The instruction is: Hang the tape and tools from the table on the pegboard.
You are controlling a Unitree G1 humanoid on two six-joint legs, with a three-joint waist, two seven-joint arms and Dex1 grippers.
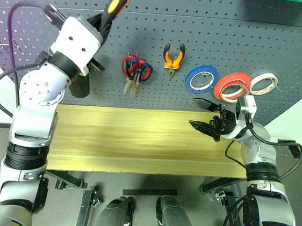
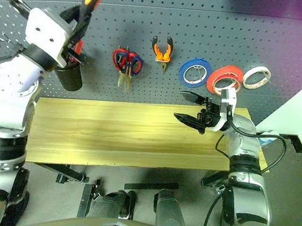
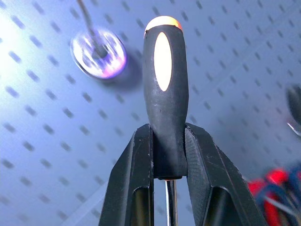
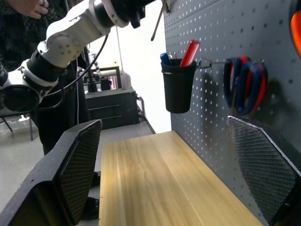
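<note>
Left claw (image 1: 102, 22): closed on the lower handle of the screwdriver (image 1: 117, 2); the orange-capped handle end is pointed upward, the metal shaft runs down between the fingers (image 3: 134, 183); held raised in front of the pegboard (image 1: 213, 38).
Right claw (image 1: 204, 114): spread wide, nothing held or touched; held level above the right part of the surface (image 1: 137, 138), pointing toward the robot's left.
Black cup (image 4: 178, 87): hung on the pegboard, with a red and a blue handle standing in it.
Scissors (image 1: 135, 71): red and blue handles, hung on a hook right of the cup.
Pliers (image 1: 173, 58): orange-and-black handles, hung right of the scissors.
Blue tape roll (image 1: 201, 78): hung right of the pliers.
Red-orange tape (image 1: 232, 86): hung between the blue and white tape roll (image 1: 263, 84), overlapping the latter.
</note>
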